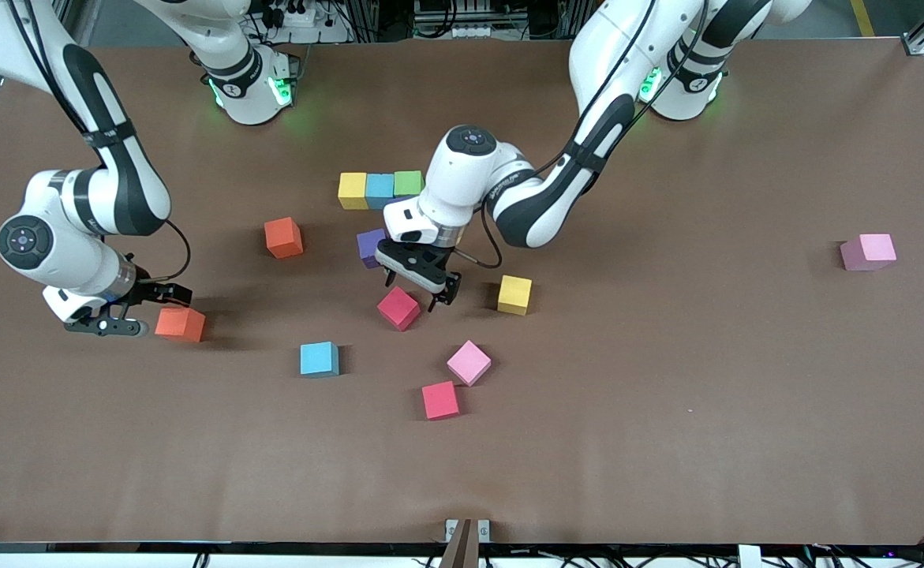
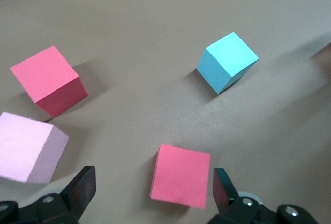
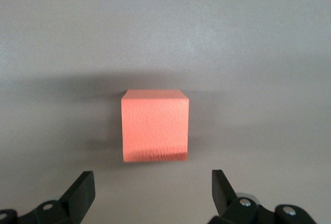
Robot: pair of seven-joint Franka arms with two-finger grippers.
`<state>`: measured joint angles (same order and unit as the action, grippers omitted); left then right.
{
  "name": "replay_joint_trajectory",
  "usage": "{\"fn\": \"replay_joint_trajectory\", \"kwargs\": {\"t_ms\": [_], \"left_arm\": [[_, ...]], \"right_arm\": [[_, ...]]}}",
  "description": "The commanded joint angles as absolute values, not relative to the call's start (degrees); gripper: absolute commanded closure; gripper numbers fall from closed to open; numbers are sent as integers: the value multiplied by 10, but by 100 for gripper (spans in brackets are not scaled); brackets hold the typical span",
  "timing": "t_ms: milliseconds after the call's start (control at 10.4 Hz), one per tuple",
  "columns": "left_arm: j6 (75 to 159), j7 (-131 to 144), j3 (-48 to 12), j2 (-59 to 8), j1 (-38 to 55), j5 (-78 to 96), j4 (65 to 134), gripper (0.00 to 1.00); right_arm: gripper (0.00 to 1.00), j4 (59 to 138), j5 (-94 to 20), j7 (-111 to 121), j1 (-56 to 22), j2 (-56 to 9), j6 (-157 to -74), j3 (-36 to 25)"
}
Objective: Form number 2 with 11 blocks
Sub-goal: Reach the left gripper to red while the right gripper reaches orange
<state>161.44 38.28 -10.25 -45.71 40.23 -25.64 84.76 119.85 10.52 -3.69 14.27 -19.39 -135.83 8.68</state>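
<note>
With its fingers spread apart, the left hand [image 1: 417,290] hangs well above the crimson block [image 1: 398,308] mid-worktop, the cube sitting between the fingertips in the left wrist view [image 2: 180,176], not clamped. At about 12 o'clock from that hand a row of three touching blocks lies: yellow [image 1: 352,190], blue [image 1: 379,188], green [image 1: 408,183]. A purple block [image 1: 369,246] sits just under that row, partly hidden by the left wrist. Loose blocks around the crimson one: a yellow cube [image 1: 514,294] at 3 o'clock, a pink cube [image 1: 469,363] at 5 o'clock, a red cube [image 1: 440,400] at 6 o'clock, a light-blue cube [image 1: 319,359] at 8 o'clock, an orange-red cube [image 1: 283,237] at 10 o'clock. A pale pink cube [image 1: 869,252] lies well apart toward the left arm's end of the worktop [image 1: 667,442]. The right hand [image 1: 126,312], fingers also apart, is high at the right arm's end, over an orange block [image 1: 180,323] that lies ahead of its open fingertips [image 3: 81,190], untouched.
</note>
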Motion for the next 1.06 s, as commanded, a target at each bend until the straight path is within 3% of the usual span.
{"fn": "replay_joint_trajectory", "kwargs": {"t_ms": [0,960], "left_arm": [[1665,403,-47,-494,445,-273,831,0],[1667,428,-11,-555,494,-272,786,0]], "right_arm": [[0,1173,113,-11,152,-219,-1373,86],[0,1150,102,-13,145,-264,-1394,77]]}}
